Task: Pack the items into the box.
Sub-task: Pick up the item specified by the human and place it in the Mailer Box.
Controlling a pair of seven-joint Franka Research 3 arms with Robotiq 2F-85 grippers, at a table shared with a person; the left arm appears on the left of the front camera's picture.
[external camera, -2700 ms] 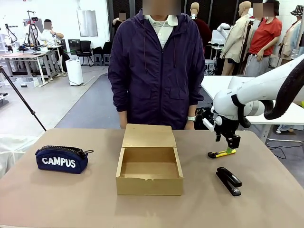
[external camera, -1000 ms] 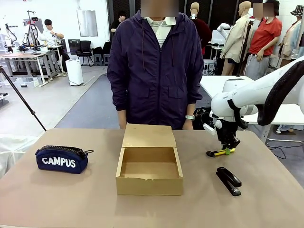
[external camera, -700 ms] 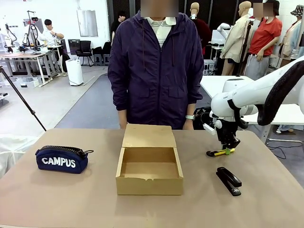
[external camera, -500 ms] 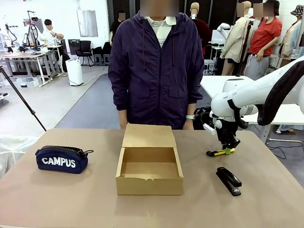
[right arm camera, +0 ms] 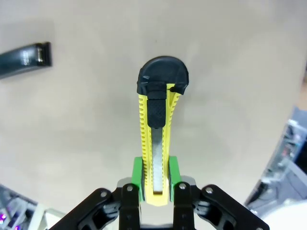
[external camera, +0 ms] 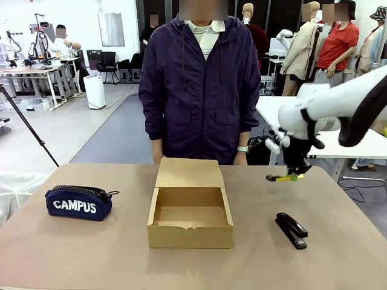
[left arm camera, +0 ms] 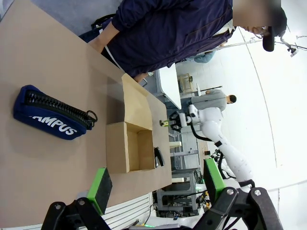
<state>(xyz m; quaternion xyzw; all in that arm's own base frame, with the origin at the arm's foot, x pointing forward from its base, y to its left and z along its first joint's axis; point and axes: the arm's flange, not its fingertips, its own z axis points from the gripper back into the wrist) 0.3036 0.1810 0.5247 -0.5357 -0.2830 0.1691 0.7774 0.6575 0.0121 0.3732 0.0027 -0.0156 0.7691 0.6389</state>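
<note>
Box (external camera: 190, 237) sits open at the middle of the desk (external camera: 91, 254), its flap lid tipped back toward the person (external camera: 199, 90) standing at the far side. The pouch (external camera: 78, 202) lies well to the box's left. The stapler (external camera: 291, 229) lies flat on the desk to the box's right, apart from it. The right arm comes in from the right above the stapler. Its right fingers (external camera: 296, 168) are clenched on the knife (external camera: 283, 177), which hangs roughly level in the air, clear of the desk and off to the right of the box. In the right wrist view the green pads pinch the knife's yellow body near one end, and the black end points away. The left fingers (left arm camera: 100, 187) are released, spread wide and gripping nothing.
</note>
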